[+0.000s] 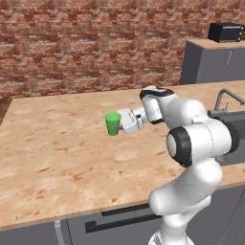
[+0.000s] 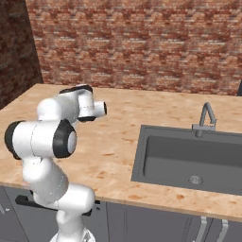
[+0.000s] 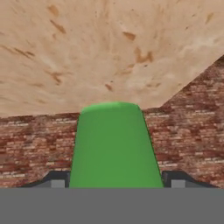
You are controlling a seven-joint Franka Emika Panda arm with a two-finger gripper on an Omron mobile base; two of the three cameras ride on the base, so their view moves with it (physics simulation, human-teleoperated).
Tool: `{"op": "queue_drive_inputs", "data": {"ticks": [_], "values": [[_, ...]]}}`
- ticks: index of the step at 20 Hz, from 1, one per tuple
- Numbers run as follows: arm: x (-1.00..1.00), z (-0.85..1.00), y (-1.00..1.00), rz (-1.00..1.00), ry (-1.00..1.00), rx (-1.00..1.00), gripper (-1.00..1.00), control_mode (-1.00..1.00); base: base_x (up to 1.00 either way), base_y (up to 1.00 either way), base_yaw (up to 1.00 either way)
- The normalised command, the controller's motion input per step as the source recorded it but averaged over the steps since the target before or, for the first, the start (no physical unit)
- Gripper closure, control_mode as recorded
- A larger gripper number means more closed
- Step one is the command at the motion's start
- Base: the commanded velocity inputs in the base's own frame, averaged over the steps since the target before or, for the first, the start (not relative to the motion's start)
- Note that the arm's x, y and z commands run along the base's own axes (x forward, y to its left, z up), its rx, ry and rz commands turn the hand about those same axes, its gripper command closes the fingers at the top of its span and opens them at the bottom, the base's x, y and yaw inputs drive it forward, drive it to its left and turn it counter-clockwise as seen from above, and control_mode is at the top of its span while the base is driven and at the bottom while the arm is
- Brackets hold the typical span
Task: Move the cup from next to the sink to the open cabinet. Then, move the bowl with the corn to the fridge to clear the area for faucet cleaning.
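1. Seen from the left base view, the cup (image 1: 113, 123) is held upright above the counter (image 1: 57, 143), well left of the sink (image 1: 234, 119) and faucet (image 1: 225, 98). The gripper (image 1: 121, 122) reaches in sideways from the cup's right and meets its wall. The cup's long axis is vertical, the hand's roughly level — so the approach crosses the cup's side, not its rim.

2. From the right base view, the arm (image 2: 71, 113) is folded over the counter's left part, and its wrist hides the cup. The sink lies apart to the right, with the faucet behind it.

3. Along the hand view, which is rolled over so the counter shows on top, the cup fills the middle between the two fingertips (image 3: 57, 181), one at each side of it. The jaws stand fairly wide, about the cup's width. They look closed on the cup — a judgement, since the contact itself is at the picture's edge. The cup is already lifted.
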Motion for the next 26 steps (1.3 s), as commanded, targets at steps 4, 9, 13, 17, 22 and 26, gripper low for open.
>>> {"op": "queue_drive_inputs", "data": {"ticks": [4,9,13,17,22,26], "values": [[-0.98,1.0,-0.03,-0.13,-0.31,0.0,1.0,-1.0,0.0,0.0,0.0],[-0.6,0.6,-0.03,-0.09,-0.18,0.01,1.0,1.0,-0.4,-0.11,-0.15],[0.0,0.0,0.0,0.0,0.0,0.0,1.0,1.0,-0.77,-0.06,-0.74],[0.0,0.0,0.0,0.0,0.0,0.0,1.0,1.0,-0.27,-0.01,-0.93],[0.0,0.0,0.0,0.0,0.0,0.0,1.0,1.0,0.0,-0.36,-0.95],[0.0,0.0,0.0,0.0,0.0,0.0,1.0,1.0,0.01,-0.68,-0.87]]}}
